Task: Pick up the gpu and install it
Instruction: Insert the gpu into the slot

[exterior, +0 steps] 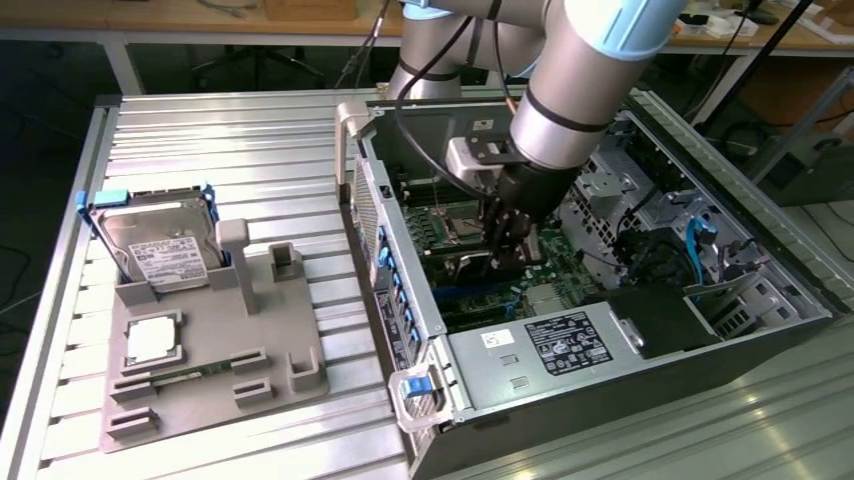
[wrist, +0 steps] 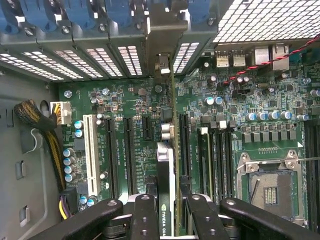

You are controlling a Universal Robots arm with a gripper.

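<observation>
Holding the gpu (wrist: 166,170) by its two faces, the gripper (wrist: 168,204) is clenched on the card inside the open case (exterior: 400,330).

Wrist view:
- The card is seen edge-on, standing upright over the motherboard (wrist: 125,100).
- It runs between two long black slots toward the rear slot covers (wrist: 100,57).
- Its bracket (wrist: 162,65) is near that rear wall.
- The card hides the slot beneath it, so I cannot tell whether its lower edge has entered.

Exterior view:
- The arm reaches down into the case, with the gripper low over the board near the middle.
- On the bench (exterior: 227,130) beside the case, a grey tray (exterior: 294,385) carries the hard drive (exterior: 160,245), well apart from the work.

Step in hand, as I judge it, is seating the card.

Doing it well:
- Keep the card plumb, with its long edge parallel to the slot.
- Let the bracket track down along the rear wall without hanging on a cover.
- Push straight toward the board with even load along the length and no sideways rock, since the slots on either side lie just beside the card.
- The capacitors (wrist: 217,100) are near, so any tilt risks a snag.
- The red-black wire (wrist: 270,62) lies apart from the card's path.
</observation>
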